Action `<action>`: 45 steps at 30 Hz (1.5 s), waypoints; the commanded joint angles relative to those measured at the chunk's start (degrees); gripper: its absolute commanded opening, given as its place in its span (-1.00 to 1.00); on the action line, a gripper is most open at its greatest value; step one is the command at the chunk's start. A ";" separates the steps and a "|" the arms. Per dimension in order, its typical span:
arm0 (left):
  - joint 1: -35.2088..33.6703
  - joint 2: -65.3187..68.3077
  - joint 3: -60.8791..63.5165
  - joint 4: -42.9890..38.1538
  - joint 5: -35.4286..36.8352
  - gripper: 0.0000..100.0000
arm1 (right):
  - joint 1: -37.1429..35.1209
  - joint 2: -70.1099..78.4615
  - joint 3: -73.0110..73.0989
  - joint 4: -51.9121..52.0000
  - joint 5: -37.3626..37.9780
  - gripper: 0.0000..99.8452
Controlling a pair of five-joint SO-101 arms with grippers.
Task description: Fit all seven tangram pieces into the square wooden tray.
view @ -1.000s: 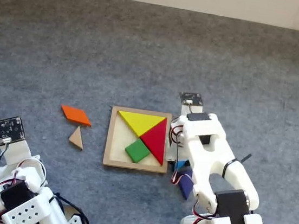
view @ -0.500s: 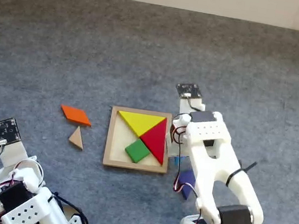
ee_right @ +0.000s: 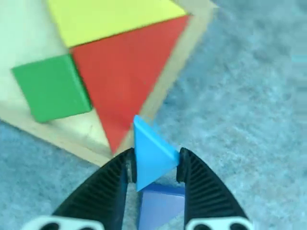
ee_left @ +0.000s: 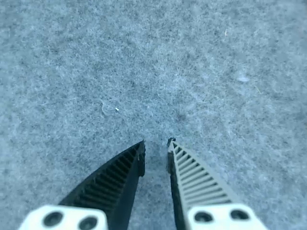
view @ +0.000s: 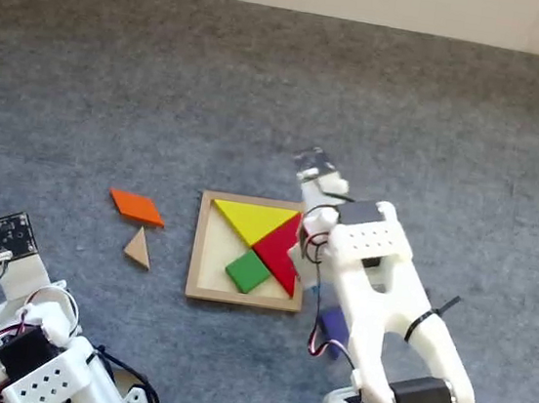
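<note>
High view: over the last second the right arm has swung toward 11 o'clock along the tray's (view: pixel 201 252) 3 o'clock rim, leaving the dark blue piece (view: pixel 333 322) behind. The right gripper (ee_right: pixel 154 158) is clenched on the light blue triangle (ee_right: pixel 151 160), which hangs just off the tray's 4 o'clock corner, so insertion looks close. The left gripper (ee_left: pixel 156 146), slightly parted and empty, is holding still. The orange parallelogram (view: pixel 137 207) and tan triangle (view: pixel 138 247) wait at the tray's 9 o'clock.
</note>
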 commanded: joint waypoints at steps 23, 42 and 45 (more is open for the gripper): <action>-0.66 -2.24 1.10 0.18 0.26 -0.82 | -12.70 -2.07 -2.86 0.04 31.65 -0.87; -0.92 -2.24 1.10 0.18 0.26 -0.82 | -12.70 -2.07 4.70 -10.77 34.37 -0.86; -1.01 -2.24 1.10 0.18 0.26 -0.82 | -12.70 -2.07 4.97 -10.59 34.46 -0.86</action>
